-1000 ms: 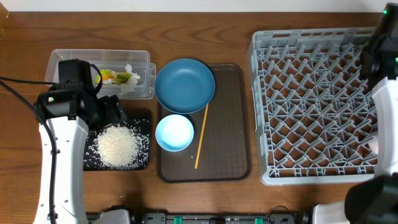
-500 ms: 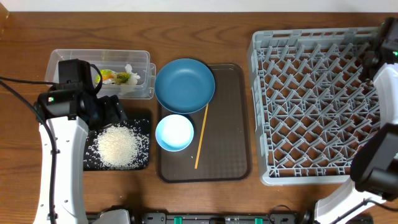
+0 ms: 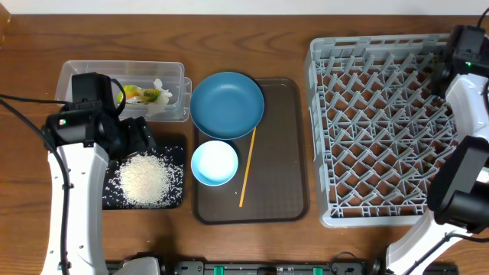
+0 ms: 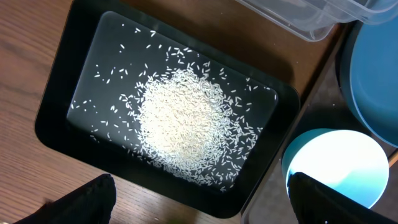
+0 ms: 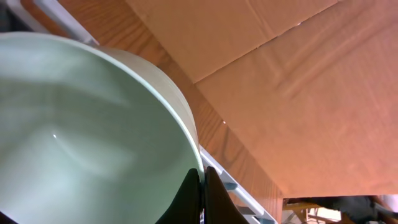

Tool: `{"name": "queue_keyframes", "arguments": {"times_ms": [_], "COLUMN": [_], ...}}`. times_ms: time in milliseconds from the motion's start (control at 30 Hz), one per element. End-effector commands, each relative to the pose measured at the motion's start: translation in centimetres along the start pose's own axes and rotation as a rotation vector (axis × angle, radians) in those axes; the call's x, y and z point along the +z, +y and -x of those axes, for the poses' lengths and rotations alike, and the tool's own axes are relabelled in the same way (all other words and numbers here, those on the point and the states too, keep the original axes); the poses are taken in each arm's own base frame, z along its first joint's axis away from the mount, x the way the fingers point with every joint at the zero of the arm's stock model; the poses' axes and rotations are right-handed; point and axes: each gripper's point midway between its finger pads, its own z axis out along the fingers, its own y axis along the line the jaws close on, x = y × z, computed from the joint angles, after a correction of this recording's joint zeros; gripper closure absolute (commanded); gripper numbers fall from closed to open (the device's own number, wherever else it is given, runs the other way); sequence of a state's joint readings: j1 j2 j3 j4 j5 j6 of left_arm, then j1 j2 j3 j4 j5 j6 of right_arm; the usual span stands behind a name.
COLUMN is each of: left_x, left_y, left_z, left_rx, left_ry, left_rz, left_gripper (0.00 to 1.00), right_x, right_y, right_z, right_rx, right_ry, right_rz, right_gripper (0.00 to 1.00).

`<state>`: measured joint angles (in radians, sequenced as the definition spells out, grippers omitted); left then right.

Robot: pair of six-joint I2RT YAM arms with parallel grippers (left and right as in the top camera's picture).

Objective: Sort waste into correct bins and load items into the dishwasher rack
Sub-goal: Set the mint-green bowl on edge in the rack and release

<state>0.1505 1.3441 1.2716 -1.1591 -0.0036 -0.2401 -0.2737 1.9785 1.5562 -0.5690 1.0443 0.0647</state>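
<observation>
1. Nearest on the left, the black tray [image 4: 53,118] holds the rice [image 4: 183,127] in one heap with stray grains around it. It looks like the bin for food waste.
2. The left hand [image 4: 208,202] hangs over that tray, spread wide and holding nothing. Only its two dark fingertips show, at the lower edge of the left wrist view.
3. On the brown tray [image 3: 283,153] sit the pale-blue bowl [image 3: 215,163] and the wooden stick [image 3: 247,168], just beside each other. I judge both are waiting to be loaded.
4. Farther back, the dark-blue plate [image 3: 227,104] overlaps the brown tray's far left corner.
5. The clear tub [image 3: 153,69] holds the wrapper [image 3: 141,94] and tissue [image 3: 160,85], so the waste looks sorted. The left arm covers part of the tub.
6. The rack [image 3: 382,130] on the bench shows no dishes among its visible pegs.
7. At the rack's far right corner, the right hand [image 5: 200,186] is clenched on the rim of the mint-green bowl [image 5: 93,124], probably to stand it between pegs. From overhead the arm hides the bowl, so I cannot tell whether it touches the rack. No pink bowl shows in any view.
</observation>
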Motion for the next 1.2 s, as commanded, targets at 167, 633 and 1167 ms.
{"name": "queue_keyframes", "arguments": {"times_ms": [167, 633, 1167], "left_x": [-0.3, -0.3, -0.3], "left_y": [0.3, 0.3, 0.3], "left_z": [0.1, 0.1, 0.1], "left_rx": [-0.015, -0.015, -0.015], "left_ry": [-0.012, -0.012, -0.012], "left_rz": [0.006, 0.006, 0.006], "left_gripper": [0.09, 0.09, 0.09], "right_x": [-0.8, -0.4, -0.2], "right_y": [-2.7, -1.4, 0.3], "right_z": [1.8, 1.5, 1.1], "right_rx": [0.073, 0.065, 0.043], "right_ry": [-0.067, -0.066, -0.061], "right_rz": [-0.209, -0.155, -0.114], "right_gripper": [0.99, 0.99, 0.99]}}
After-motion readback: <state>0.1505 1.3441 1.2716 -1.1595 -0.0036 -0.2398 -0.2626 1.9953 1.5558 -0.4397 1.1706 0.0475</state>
